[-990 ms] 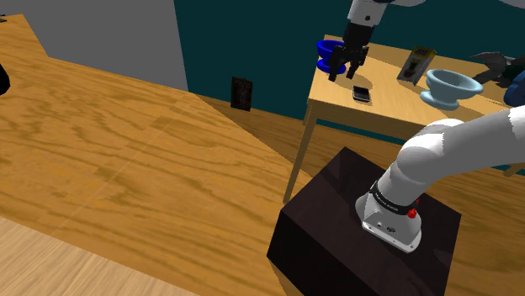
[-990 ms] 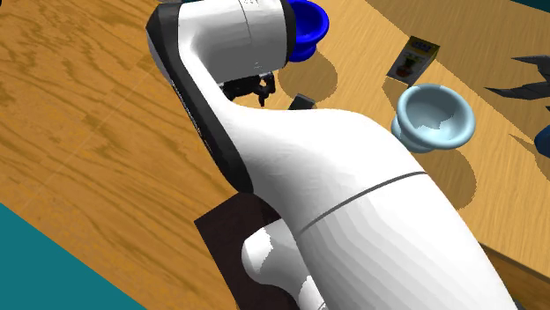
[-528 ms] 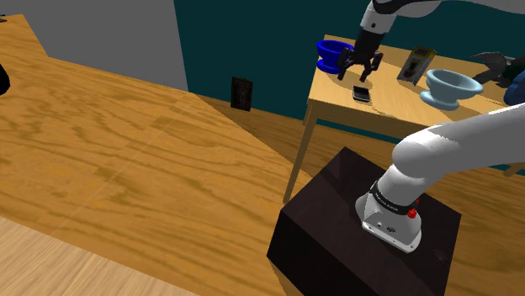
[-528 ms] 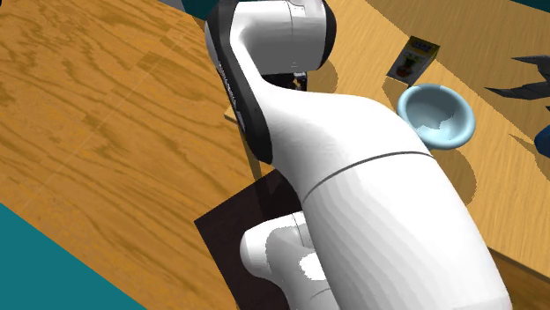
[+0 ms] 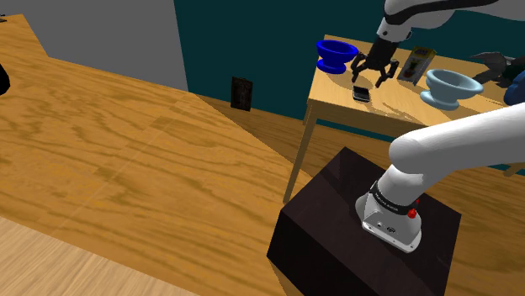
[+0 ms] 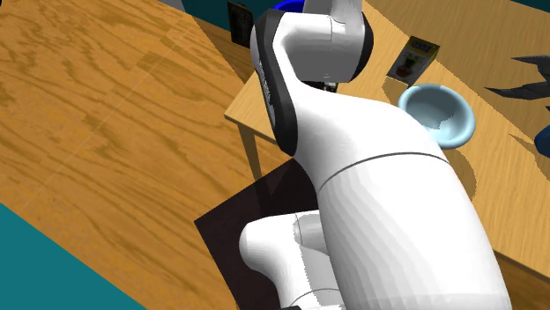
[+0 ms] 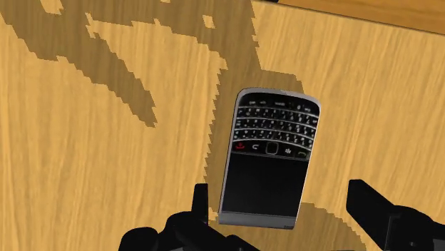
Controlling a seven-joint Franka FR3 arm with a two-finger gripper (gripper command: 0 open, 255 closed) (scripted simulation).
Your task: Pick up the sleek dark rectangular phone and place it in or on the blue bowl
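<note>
In the shoulder view, the dark phone (image 5: 362,92) is lying flat on the light wooden worktop (image 5: 395,113). The jaws are hanging just above the phone and are standing spread, with open air showing between them and the phone. The blue bowl (image 5: 335,55) is sitting up and to the view's left of the phone, near it but not touching. A pale blue bowl (image 5: 450,87) is standing well to the view's right of the phone, and an upright printed box (image 5: 416,65) is resting between that bowl and the phone. The dark stand (image 5: 362,227) is sitting on the floor below the phone, towards the camera.

In the second exterior view, the white arm (image 6: 370,167) is covering the part of the worktop where the phone is lying. The pale blue bowl and the printed box are showing to the view's right of the arm. A sliver of deep blue is peeking over the top of the arm, and it is probably the blue bowl's rim.

In the wrist view, the phone is lying face up, with its keypad end pointing away from the jaws and its dark screen end reaching in between them. The jaws are standing wide apart and are gripping nothing. The phone is sitting nearer one jaw than the other, and a shadow is falling across the wood around it.
</note>
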